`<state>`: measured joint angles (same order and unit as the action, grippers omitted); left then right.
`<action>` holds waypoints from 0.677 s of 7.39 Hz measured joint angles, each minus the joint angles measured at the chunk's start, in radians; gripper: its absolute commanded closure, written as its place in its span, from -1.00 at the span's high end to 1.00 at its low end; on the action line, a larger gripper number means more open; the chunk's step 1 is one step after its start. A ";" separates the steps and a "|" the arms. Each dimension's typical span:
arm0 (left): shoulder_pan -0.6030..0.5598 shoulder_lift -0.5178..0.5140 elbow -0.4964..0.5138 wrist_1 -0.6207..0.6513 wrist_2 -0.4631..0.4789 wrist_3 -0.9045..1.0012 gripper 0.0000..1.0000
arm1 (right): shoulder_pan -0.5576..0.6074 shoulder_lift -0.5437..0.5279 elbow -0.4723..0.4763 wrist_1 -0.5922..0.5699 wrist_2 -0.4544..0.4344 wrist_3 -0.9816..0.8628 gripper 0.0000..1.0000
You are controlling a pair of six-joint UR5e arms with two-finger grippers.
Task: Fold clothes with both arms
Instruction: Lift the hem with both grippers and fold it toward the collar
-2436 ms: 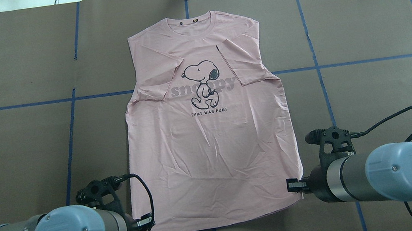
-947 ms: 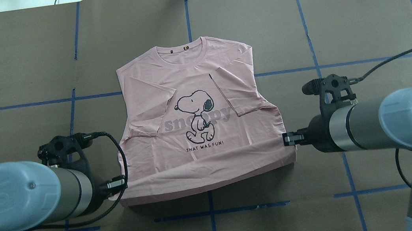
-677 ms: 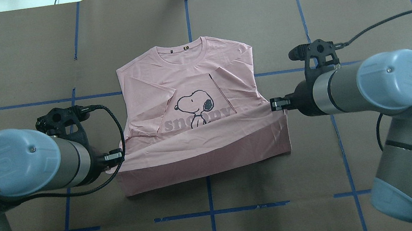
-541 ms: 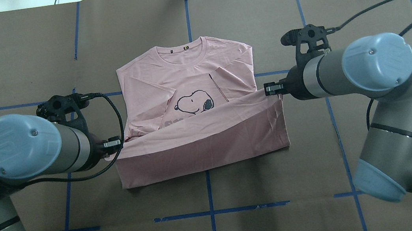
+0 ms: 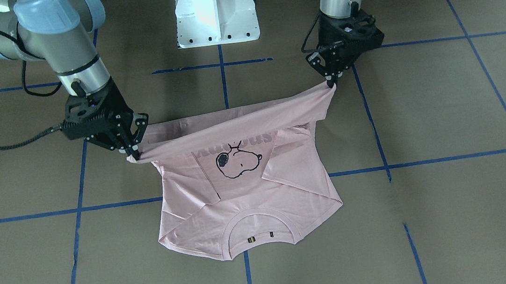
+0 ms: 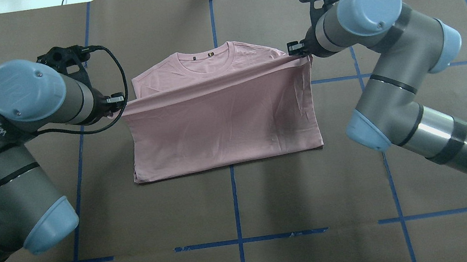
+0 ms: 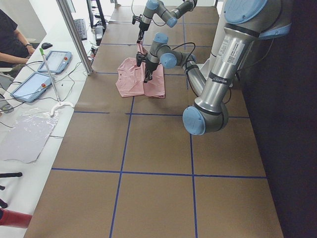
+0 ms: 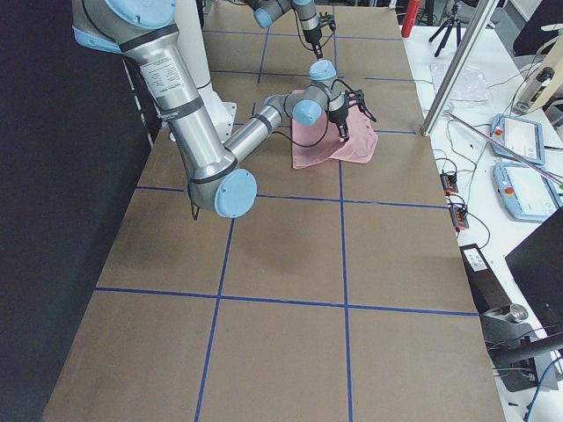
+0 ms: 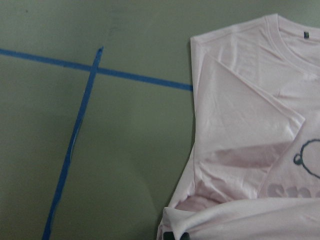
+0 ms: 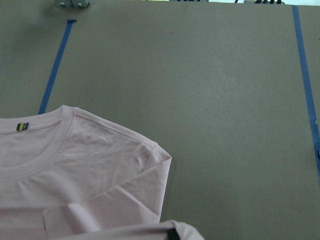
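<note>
The pale pink T-shirt (image 6: 223, 123) lies on the brown table, collar (image 6: 206, 60) at the far side. Its bottom hem is lifted and stretched across the chest between both grippers. My left gripper (image 6: 114, 102) is shut on the hem's left corner, and my right gripper (image 6: 295, 48) is shut on the right corner near the shoulder. From the front, the left gripper (image 5: 332, 79) and right gripper (image 5: 134, 152) hold the hem above the cartoon dog (image 5: 236, 160). The left wrist view shows a folded sleeve (image 9: 240, 125); the right wrist view shows the shoulder (image 10: 100, 160).
The white base pedestal (image 5: 215, 9) stands at the robot's side of the table. Blue tape lines (image 6: 235, 203) cross the brown cover. Beyond the far edge are a metal post (image 7: 74, 34), tablets (image 7: 54, 62) and a seated person (image 7: 10, 29).
Both grippers have carried the hem away from the robot, from the shirt's near end up over its chest toward the collar. The fold now hides the dog print from overhead.
</note>
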<state>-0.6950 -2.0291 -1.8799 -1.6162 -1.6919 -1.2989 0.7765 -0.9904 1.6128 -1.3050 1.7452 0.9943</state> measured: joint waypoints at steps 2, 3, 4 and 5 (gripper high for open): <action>-0.035 -0.040 0.194 -0.186 0.000 0.005 -1.00 | 0.030 0.108 -0.230 0.146 0.001 -0.007 -1.00; -0.041 -0.058 0.259 -0.238 0.000 0.004 -1.00 | 0.037 0.139 -0.306 0.212 0.002 -0.008 -1.00; -0.043 -0.076 0.312 -0.275 0.003 0.003 -1.00 | 0.038 0.166 -0.351 0.240 0.002 -0.010 -1.00; -0.044 -0.087 0.350 -0.302 0.009 0.003 -1.00 | 0.038 0.188 -0.386 0.252 0.001 -0.011 -1.00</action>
<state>-0.7387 -2.1161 -1.5301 -1.9187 -1.6834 -1.2963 0.8147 -0.8026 1.2269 -1.0530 1.7462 0.9830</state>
